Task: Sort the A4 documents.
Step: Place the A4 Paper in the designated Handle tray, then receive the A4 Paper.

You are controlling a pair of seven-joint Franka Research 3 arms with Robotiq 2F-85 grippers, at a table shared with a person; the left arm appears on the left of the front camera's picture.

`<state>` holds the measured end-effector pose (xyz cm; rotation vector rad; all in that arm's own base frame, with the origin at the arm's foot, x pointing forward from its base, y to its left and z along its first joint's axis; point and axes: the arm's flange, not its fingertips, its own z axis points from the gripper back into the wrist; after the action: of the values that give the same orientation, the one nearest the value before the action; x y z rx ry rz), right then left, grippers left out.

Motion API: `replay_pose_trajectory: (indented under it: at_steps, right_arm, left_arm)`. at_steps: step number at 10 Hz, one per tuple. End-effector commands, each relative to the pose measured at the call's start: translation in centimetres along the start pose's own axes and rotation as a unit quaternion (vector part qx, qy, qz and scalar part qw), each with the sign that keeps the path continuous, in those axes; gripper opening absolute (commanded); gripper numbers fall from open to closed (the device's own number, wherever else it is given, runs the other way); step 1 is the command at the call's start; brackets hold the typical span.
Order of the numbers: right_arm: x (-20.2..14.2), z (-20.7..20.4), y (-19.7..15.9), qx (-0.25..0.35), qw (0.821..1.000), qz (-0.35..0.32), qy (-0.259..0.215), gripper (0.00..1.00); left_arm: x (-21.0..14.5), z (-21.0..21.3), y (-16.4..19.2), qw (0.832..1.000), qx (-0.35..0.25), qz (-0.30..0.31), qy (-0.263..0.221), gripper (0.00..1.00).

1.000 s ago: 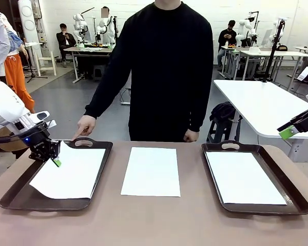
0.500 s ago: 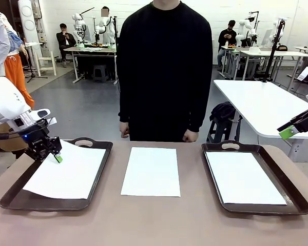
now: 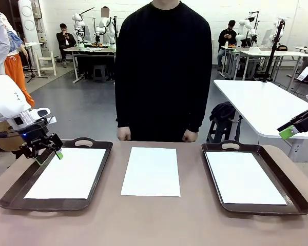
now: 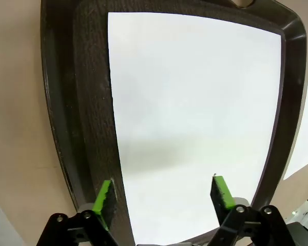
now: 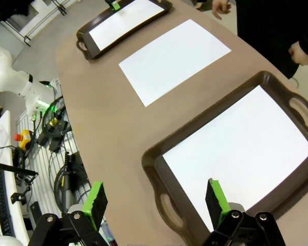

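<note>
Just below the left jaws, spread apart and empty, an A4 sheet (image 3: 66, 173) lies flat in the left tray (image 3: 41, 204). Between both pairs of jaws, a second sheet (image 3: 151, 171) rests on the bare surface (image 3: 143, 220). Ahead of the right jaws, likewise apart and empty, a third sheet (image 3: 245, 177) lies in the right tray (image 3: 292, 187). A person (image 3: 164, 72) stands beyond.

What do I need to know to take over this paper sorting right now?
Left gripper: jaws open, holding nothing, over the far-left corner of the left tray.
Right gripper: jaws open, empty, raised beyond the outer side of the right tray.
Papers: one A4 sheet lies flat in the left tray, a second sheet in the right tray, a third sheet on the bare table between them.
Done: two sheets are in trays.
Left: the third sheet; all look blank, so I cannot tell which tray it belongs in.
</note>
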<state>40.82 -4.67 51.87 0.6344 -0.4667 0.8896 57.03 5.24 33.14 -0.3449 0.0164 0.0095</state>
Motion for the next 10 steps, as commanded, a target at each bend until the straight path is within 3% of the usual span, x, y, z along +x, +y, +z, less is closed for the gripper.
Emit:
replay_pose_trajectory:
  at_steps: [1, 2, 3, 10]
  right_arm:
    - [-0.05, -0.01, 0.08, 0.001, 1.000, 0.002, 0.003, 1.00]
    - [-0.05, -0.01, 0.08, 0.001, 1.000, 0.002, 0.003, 1.00]
    - [-0.05, -0.01, 0.08, 0.001, 1.000, 0.002, 0.003, 1.00]
    - [-0.05, -0.01, 0.08, 0.001, 1.000, 0.002, 0.003, 1.00]
  left_arm:
    - [0.08, 0.59, -0.25, 1.000, 0.012, 0.017, -0.011, 0.97]
    - [-0.03, 0.65, -0.10, 0.999, 0.009, 0.050, -0.015, 1.00]
    - [0.04, 0.10, 0.02, 1.000, 0.001, 0.002, -0.002, 1.00]
    - [0.04, 0.10, 0.02, 1.000, 0.001, 0.002, -0.002, 1.00]
